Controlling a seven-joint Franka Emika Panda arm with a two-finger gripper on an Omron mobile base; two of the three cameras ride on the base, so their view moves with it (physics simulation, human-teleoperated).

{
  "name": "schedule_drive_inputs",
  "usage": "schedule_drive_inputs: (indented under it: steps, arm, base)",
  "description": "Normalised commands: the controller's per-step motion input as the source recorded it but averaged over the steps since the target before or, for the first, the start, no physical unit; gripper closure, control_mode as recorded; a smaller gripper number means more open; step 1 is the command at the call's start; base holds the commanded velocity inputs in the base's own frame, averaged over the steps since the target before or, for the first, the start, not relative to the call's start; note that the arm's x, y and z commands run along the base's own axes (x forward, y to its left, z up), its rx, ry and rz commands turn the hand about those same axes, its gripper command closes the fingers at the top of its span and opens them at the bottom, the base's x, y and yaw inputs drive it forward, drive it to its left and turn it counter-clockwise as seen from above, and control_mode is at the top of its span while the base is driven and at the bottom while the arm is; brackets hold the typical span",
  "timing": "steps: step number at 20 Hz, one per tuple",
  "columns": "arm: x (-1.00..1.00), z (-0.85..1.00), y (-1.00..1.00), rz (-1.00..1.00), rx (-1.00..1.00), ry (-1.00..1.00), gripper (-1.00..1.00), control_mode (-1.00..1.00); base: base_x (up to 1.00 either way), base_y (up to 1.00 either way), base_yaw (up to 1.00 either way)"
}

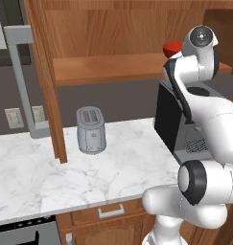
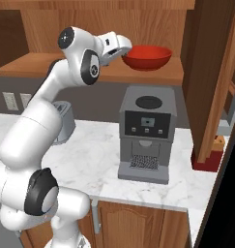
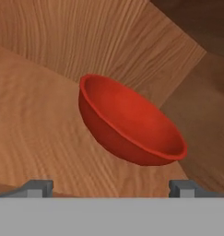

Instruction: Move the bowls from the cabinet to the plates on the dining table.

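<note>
coffee machine (image 2: 147, 133) at centre frame on the counter (image 2: 104, 160); above it the gripper (image 2: 124, 48), fingers spread wide and empty, nears the red bowl (image 2: 147, 57) on the open cabinet's shelf (image 2: 32, 65), upper centre. no bowl moved yet.

I had the arm (image 2: 51, 92) raised and bent at the elbow, wrist reaching forward, claw (image 3: 111, 188) level with its jaws spread wide, holding nothing.

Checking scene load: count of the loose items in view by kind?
Bowl: 1, red, on the cabinet shelf
Toaster: 1
Coffee machine: 1
Dark red block: 1
Total: 4
</note>
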Motion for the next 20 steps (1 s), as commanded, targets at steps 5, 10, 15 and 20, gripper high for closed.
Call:
schedule_drive_inputs:
  steps: [5, 10, 15, 20]
  arm:
    - [0.35, -0.04, -0.08, 0.01, 0.0, 0.02, -1.0, -1.0]
    - [0.31, -0.07, -0.09, 0.0, 0.0, 0.02, -1.0, -1.0]
    - [0.33, -0.08, -0.07, 0.01, 0.0, 0.03, -1.0, -1.0]
    - [0.29, -0.08, -0.08, 0.0, 0.0, 0.03, -1.0, -1.0]
  base:
    - [0.0, 0.0, 0.0]
    - [0.0, 0.0, 0.0]
    - [0.0, 0.0, 0.0]
    - [0.0, 0.0, 0.0]
